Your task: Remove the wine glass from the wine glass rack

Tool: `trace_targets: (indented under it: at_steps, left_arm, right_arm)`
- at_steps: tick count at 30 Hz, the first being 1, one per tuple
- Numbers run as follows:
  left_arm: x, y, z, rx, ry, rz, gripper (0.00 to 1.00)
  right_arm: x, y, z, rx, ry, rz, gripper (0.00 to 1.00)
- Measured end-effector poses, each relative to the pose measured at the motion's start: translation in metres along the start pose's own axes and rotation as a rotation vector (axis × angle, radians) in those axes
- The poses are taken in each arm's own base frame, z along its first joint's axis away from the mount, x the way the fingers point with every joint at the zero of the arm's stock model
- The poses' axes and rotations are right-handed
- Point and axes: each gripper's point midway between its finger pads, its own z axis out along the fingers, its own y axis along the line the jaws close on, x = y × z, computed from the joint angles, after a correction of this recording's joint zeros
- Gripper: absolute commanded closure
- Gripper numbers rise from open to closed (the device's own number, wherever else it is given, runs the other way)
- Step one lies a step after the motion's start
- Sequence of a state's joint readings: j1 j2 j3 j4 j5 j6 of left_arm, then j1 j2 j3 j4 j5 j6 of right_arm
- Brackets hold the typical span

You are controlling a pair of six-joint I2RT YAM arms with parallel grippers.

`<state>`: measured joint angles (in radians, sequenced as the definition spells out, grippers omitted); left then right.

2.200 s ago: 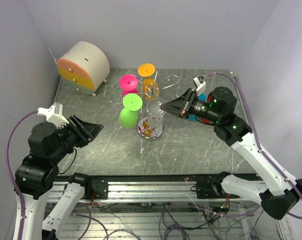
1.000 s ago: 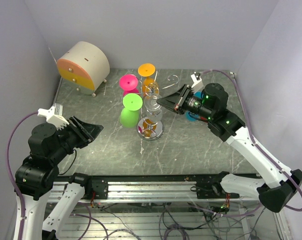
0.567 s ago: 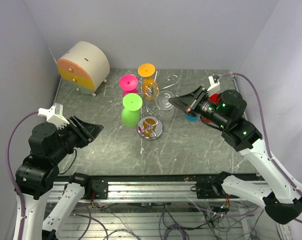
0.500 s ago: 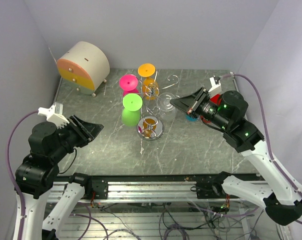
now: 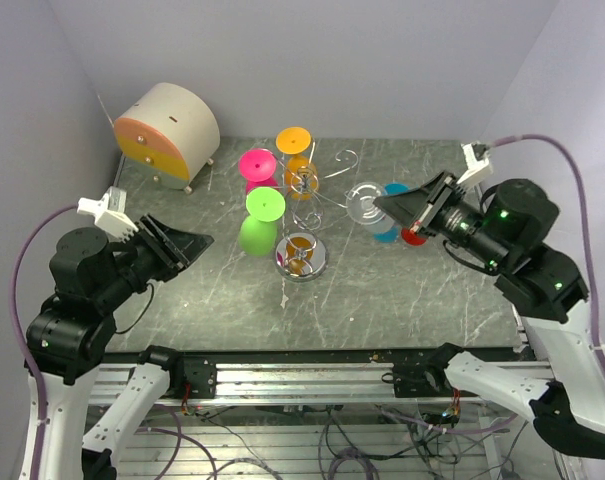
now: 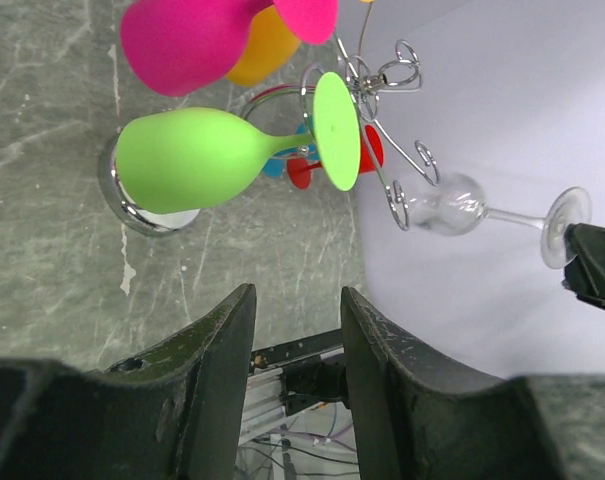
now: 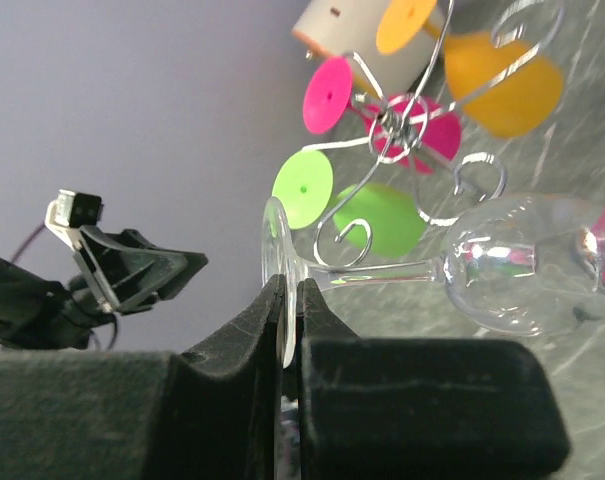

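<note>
On the table, top view: wine glass rack (image 5: pixel 318 260) at centre, with a green glass (image 5: pixel 260 215), pink glass (image 5: pixel 257 165) and orange glass (image 5: pixel 296 150) hanging on it. Right of the rack, just beside its outer hooks: clear wine glass (image 5: pixel 366 200), carried by the right gripper (image 5: pixel 384 206). Left of the rack, well apart: left gripper (image 5: pixel 187 245).

Left wrist view: jaws part open, nothing between them.

Right wrist view: jaws pinched on the rim of the wine glass foot. The bowl overlaps a hook curl; contact cannot be told.

Wine glass (image 7: pixel 502 265) bowl cropped at picture edge, foot partly hidden
</note>
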<state>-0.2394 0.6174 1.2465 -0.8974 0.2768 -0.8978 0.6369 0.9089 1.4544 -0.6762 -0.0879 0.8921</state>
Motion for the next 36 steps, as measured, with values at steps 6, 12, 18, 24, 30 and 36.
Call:
trace_targets:
  at_steps: [6,12,18,24,30,36]
  left_arm:
    - [-0.001,-0.01,0.01,0.03,0.04,-0.027,0.5]
    - [-0.009,-0.028,0.01,0.066,0.047,-0.035,0.49]
    - [-0.011,-0.045,0.016,0.122,0.089,-0.078,0.49]
    - [-0.012,-0.056,0.037,0.147,0.161,-0.154,0.49]
    - [-0.019,-0.077,0.048,0.227,0.197,-0.247,0.5]
    - [-0.026,-0.091,0.046,0.281,0.187,-0.278,0.5]
  right_arm:
    - [-0.036,0.013,-0.002,0.021,-0.069,-0.253,1.0]
    - [-0.057,0.009,0.024,0.078,-0.073,-0.47,1.0]
    - [-0.057,0.0,0.047,0.077,-0.036,-0.68,1.0]
    - [-0.072,0.024,0.047,-0.031,-0.097,-0.883,1.0]
    - [-0.085,0.046,0.054,-0.101,-0.151,-1.066,1.0]
    - [-0.076,0.064,0.065,-0.108,-0.196,-1.238,1.0]
